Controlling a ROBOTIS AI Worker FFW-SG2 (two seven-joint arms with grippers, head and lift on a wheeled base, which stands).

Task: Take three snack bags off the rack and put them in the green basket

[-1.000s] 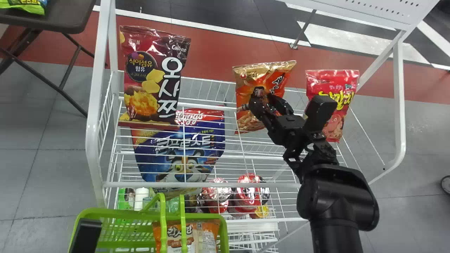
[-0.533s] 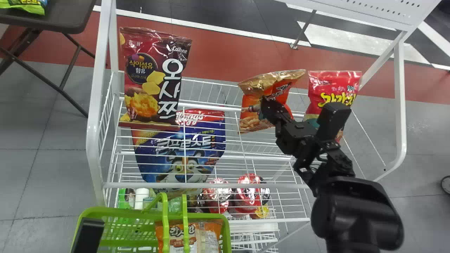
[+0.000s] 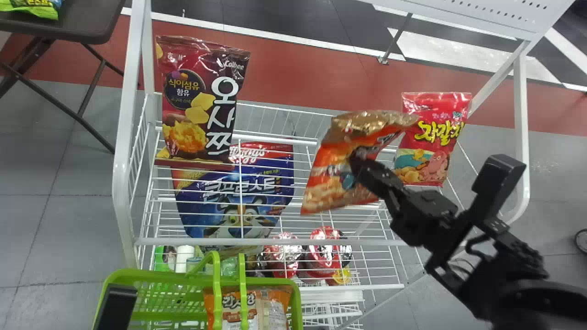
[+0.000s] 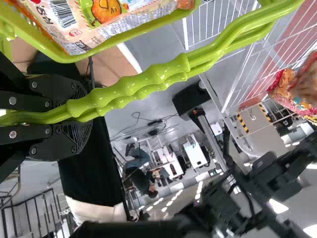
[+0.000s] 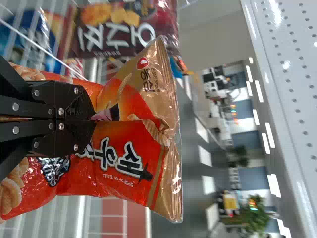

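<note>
My right gripper [image 3: 360, 167] is shut on the middle of an orange snack bag [image 3: 328, 172], which tilts over the rack's right half. In the right wrist view the right gripper [image 5: 94, 120] pinches the bag's creased front [image 5: 124, 148]. A dark red bag [image 3: 197, 98] stands at the rack's left and a pink-red bag [image 3: 433, 133] at its right. The green basket [image 3: 114, 277] sits at the bottom left, holding an orange-and-white bag [image 3: 273, 309]. Beside it is part of the left arm [image 3: 114, 307]. In the left wrist view the left gripper [image 4: 84, 117] is shut around the basket's handles [image 4: 158, 77].
The white wire rack [image 3: 202, 240] has a front rail near the basket and upright posts at both sides. A blue cereal bag [image 3: 234, 201] and red packages [image 3: 323, 252] are lower down. A dark table [image 3: 82, 23] stands at the far left.
The right arm has drawn back toward the bottom right. The orange bag came along, leaving its place against the wire bar and tilting more. The pink-red bag is less covered by the arm.
</note>
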